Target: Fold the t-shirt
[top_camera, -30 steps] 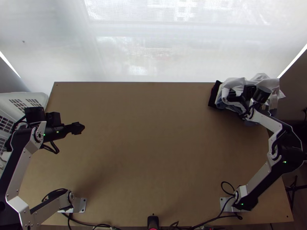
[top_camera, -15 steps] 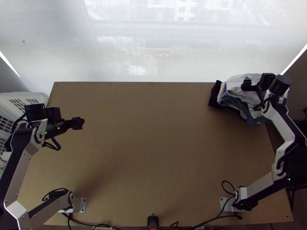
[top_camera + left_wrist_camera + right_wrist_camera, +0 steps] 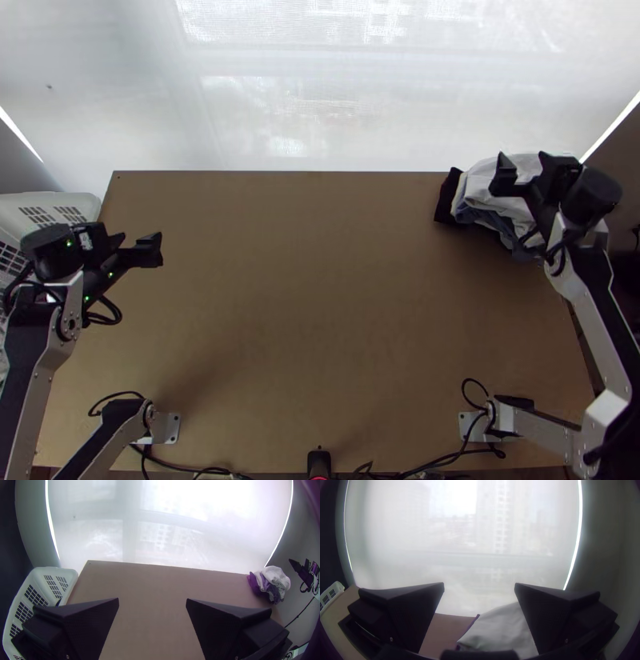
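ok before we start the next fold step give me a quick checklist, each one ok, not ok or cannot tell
1. Left claw open and unloaded: ok, fingers apart with no cloth between them.
2. Right claw open and unloaded: ok, fingers apart, nothing gripped.
3. T-shirt spread out for folding: not ok, the cloth pile sits heaped at the table's far right corner.
4. T-shirt picked out from the pile: cannot tell, white, blue and black cloth lie together.
5. Claws well apart: ok, left one by the table's left side, right one at the pile.
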Robot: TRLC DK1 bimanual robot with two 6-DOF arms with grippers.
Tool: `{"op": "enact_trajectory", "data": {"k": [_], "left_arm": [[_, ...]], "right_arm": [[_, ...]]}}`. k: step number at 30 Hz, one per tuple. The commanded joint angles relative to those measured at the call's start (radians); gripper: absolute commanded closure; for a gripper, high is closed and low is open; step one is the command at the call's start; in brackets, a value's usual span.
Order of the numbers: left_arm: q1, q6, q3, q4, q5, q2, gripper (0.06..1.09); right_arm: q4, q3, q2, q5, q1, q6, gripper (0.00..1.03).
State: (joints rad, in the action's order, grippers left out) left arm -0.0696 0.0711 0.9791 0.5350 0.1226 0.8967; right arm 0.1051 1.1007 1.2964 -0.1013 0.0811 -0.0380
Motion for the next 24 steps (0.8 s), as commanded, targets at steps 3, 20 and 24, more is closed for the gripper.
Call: {"op": "enact_trajectory", "data": {"k": [3,20,24], "left_arm": [[0.013,-0.083,-0.318,-0.106,-0.069,-0.469,0.10],[-0.105,0.058,-0.732,-0.036,-0.067,-0.897,0.10],[-0.121,0.081,-0.729,-0.012,-0.069,-0.898,0.10]], "right_arm": [[0.151,-0.618,-0.548,0.325,-0.285,-0.119,0.05],[-0.329,-1.006,-1.298,0.520,-0.274,0.168,0.05],[-0.352,-1.006,-1.298,0.519,-0.124,0.245,0.05]]}}
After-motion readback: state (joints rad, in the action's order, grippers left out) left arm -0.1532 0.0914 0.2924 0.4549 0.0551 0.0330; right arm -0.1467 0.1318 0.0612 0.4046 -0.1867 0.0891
